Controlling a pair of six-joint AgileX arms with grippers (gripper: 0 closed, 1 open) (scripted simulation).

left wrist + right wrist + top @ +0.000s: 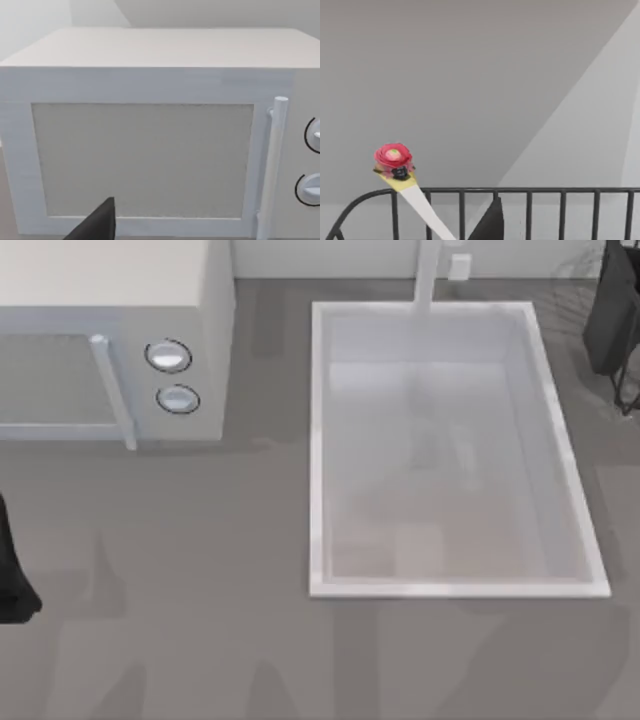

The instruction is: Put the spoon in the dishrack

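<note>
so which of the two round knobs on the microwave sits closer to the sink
The lower knob: in the top view it lies slightly nearer the sink than the upper knob, which sits further toward the microwave's back.

- Our spoon leaves the right wrist view's edge; its bowl is cut off.
- The dishrack shows just its top rail and bars.
- Our microwave runs past the top view's edge.

top: overhead, down on sink | left wrist: close, facing microwave | right wrist: close, facing dishrack
</note>
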